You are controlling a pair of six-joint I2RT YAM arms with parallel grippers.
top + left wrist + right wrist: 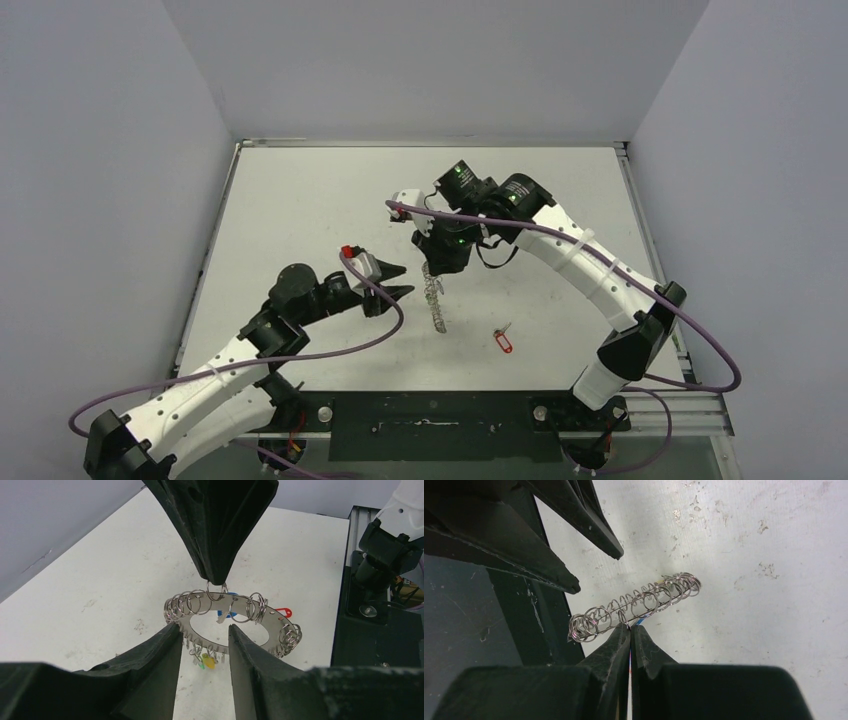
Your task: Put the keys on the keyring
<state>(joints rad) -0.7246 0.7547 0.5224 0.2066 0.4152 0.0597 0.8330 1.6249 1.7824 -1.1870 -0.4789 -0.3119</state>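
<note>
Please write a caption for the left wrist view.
Right gripper holds the keyring up before the open left gripper.

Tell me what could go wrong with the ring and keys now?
1. The right end effector pinches the ring only by one of its small wire loops, so a bump could make it slip or twist.
2. The left end effector is open right beside the small wire loops; it might snag one.
3. The red key lies flat on the table, maybe hard to pick up.
</note>
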